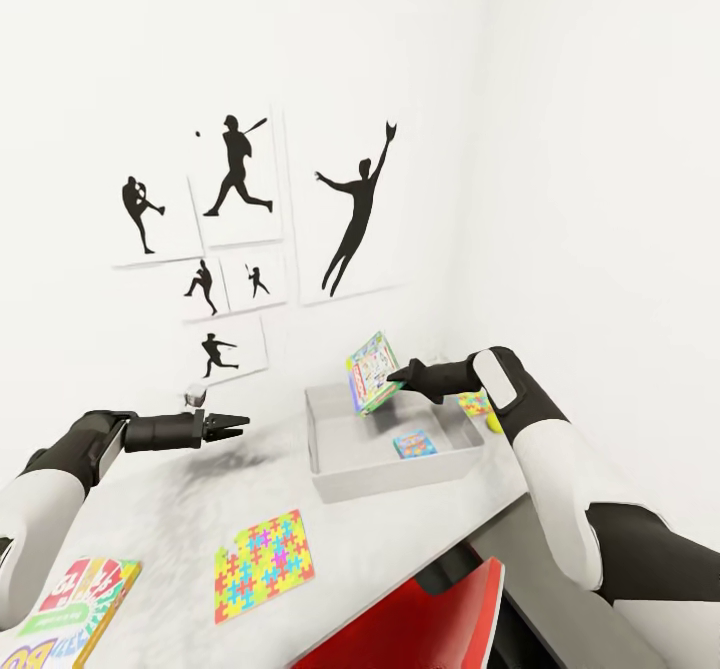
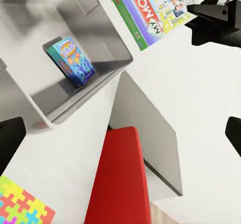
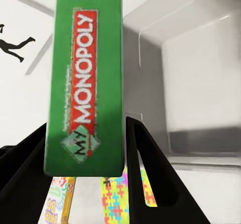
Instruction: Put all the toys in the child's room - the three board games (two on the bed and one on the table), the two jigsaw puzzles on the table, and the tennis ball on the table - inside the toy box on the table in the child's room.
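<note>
Board game (image 1: 371, 373) clamped in right gripper (image 1: 398, 381); above toy box (image 1: 385, 476).

"MY MONOPOLY" runs in white on a red band along the green edge of the board game (image 3: 85, 78). At the bench's 7 o'clock corner, another game box (image 1: 75, 604) shows partial letters, unreadable.

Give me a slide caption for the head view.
Right hand holds a Monopoly box above the toy box.
</note>
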Robot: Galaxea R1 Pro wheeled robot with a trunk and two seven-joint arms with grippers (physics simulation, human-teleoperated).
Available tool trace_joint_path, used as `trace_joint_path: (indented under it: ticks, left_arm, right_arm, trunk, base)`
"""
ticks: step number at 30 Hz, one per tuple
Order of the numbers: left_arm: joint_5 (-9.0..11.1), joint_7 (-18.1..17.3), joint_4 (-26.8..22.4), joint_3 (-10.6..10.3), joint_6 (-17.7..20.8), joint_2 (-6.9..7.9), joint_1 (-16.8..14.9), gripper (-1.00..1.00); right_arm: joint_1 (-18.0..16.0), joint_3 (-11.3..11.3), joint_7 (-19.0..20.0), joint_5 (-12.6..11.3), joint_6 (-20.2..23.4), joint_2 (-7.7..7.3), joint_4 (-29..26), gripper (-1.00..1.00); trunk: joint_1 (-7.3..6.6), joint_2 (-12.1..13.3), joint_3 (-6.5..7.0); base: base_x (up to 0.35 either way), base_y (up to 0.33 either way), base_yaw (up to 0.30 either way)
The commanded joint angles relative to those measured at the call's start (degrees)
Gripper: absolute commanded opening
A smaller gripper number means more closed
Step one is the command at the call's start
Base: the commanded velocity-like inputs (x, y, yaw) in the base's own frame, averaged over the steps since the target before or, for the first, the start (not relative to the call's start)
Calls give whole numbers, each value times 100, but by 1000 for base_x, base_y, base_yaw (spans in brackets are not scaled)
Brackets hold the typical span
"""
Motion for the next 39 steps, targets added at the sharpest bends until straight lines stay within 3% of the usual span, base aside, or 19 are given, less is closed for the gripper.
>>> trace_joint_path:
  ticks: [1, 12, 16, 24, 31, 39]
  left_arm:
    - [-61, -42, -2, 38, 60, -4, -7, 100]
    - [-61, -42, -2, 75, 52, 4, -9, 100]
    - [-61, -42, -2, 79, 52, 5, -9, 100]
    - [-61, -42, -3, 82, 52, 5, -8, 100]
    - [-61, -42, -2, 82, 52, 2, -9, 100]
    - [-61, -42, -3, 82, 52, -4, -8, 100]
  right_arm:
    - [-6, -34, 46, 54, 28, 6, -1, -100]
    - [-6, -6, 48, 112, 3, 6, -23, -100]
    - [-6, 1, 53, 106, -186, 12, -19, -100]
    - [-11, 17, 54, 103, -318, 231, -3, -100]
    - [-15, 406, 48, 90, -334, 264, -1, -100]
    - [-15, 501, 53, 98, -342, 261, 170, -100]
  trunk:
    - [4, -15, -24]
    - [4, -15, -127]
    - [4, -15, -165]
    - [4, -15, -241]
    - [4, -15, -307]
    - [4, -15, -382]
  base:
    - [0, 0, 0]
    - [0, 0, 0]
    - [0, 0, 0]
    - [0, 0, 0]
    - [0, 0, 0]
    - [0, 0, 0]
